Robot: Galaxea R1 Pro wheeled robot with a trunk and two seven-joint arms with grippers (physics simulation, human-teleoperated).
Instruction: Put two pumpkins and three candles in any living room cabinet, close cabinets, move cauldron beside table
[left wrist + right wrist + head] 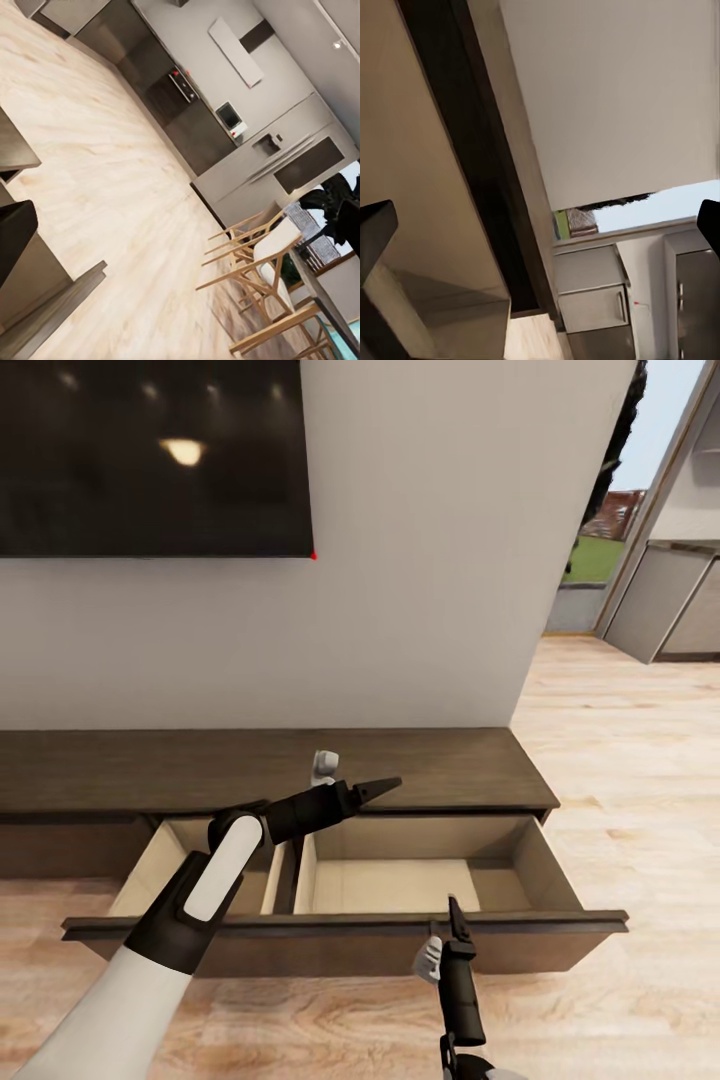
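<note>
Item: cabinet (300, 770), drawer (420, 880) pulled open below my view, interior bare. My left gripper (385, 787) hung over it, fingers apart. My right gripper (453, 908) at drawer front; fingers' spread I couldn't tell.

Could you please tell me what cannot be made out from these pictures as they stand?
- Left compartment of the open dark-brown wood cabinet drawer: head view, partly hidden by the left arm.
- Black wall screen: head view, cut off by the picture's edges.
</note>
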